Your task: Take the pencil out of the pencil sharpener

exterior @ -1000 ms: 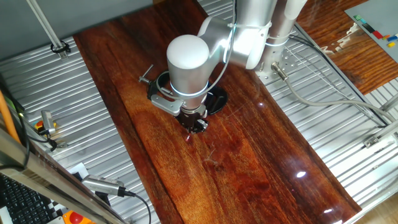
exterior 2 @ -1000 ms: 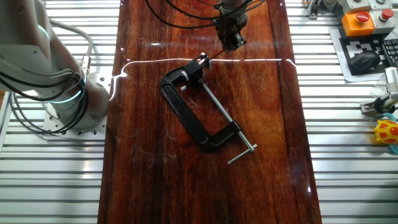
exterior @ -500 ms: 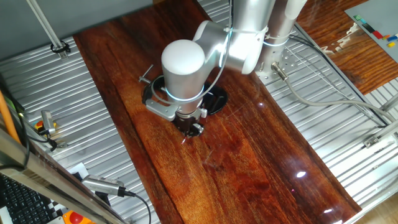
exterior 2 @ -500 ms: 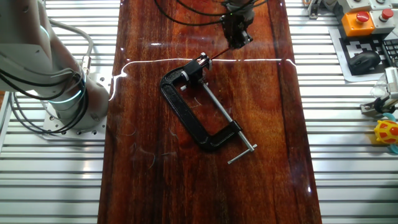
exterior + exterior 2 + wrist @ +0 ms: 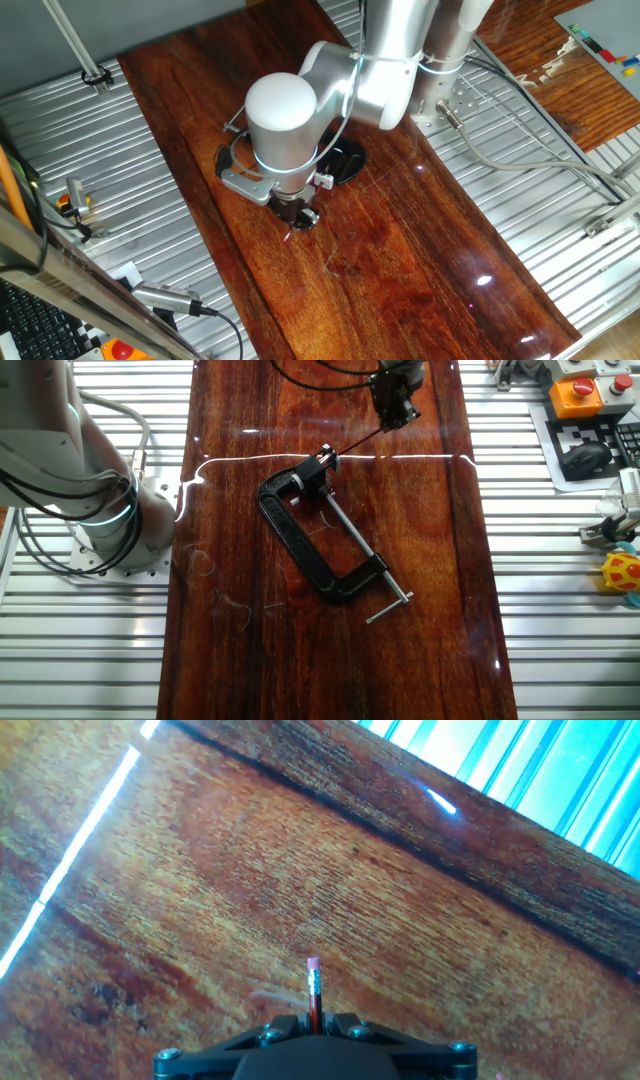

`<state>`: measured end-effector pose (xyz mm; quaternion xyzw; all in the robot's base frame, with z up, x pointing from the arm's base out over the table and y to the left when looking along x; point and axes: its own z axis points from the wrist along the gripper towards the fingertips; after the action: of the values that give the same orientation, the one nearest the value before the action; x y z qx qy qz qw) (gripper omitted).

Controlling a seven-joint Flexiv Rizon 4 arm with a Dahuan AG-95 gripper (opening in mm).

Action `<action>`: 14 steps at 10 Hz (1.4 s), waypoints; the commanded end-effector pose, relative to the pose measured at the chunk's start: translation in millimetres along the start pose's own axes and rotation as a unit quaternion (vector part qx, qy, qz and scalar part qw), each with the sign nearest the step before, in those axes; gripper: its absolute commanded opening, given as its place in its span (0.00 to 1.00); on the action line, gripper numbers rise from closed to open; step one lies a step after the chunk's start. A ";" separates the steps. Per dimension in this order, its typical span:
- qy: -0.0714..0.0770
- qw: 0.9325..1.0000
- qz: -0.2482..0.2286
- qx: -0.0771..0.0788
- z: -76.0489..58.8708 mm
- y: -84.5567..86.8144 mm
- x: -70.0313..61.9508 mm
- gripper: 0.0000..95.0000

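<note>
My gripper [image 5: 315, 1018] is shut on the pencil [image 5: 315, 992], a thin red stick whose pink eraser end sticks out past the fingers. In the other fixed view the gripper [image 5: 393, 412] is up and to the right of the pencil sharpener [image 5: 324, 463], a tiny whitish block held in the black clamp frame [image 5: 300, 545]. The pencil [image 5: 362, 441] runs as a thin slanted line from the gripper down toward the sharpener; I cannot tell if its tip is still inside. In one fixed view the gripper [image 5: 299, 217] is low over the table and the sharpener shows just right of my arm.
The clamp's silver rod [image 5: 362, 552] runs down-right to a cross handle. The wooden table top [image 5: 430, 560] lies between ribbed metal surfaces [image 5: 560, 610]. My arm's base [image 5: 100, 510] stands at the left. A controller and small items [image 5: 590, 420] sit at the right.
My gripper has moved away from the clamp with the pencil in it, rightward in the other fixed view and down-left in one fixed view. The clamp has not moved.
</note>
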<state>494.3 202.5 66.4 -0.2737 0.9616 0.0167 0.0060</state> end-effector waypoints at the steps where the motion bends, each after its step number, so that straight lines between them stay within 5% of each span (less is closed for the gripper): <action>1: 0.003 1.000 0.001 -0.001 -2.8 -0.4 -7.1 0.00; 7: 0.010 1.000 0.019 -0.009 -13.8 1.0 -33.2 0.00; 10: 0.014 0.996 0.077 -0.031 -12.9 10.2 -37.4 0.00; 14: 0.019 0.991 0.126 -0.032 -12.9 10.2 -37.4 0.00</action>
<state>520.5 230.8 80.5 -0.1565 0.9865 0.0433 -0.0230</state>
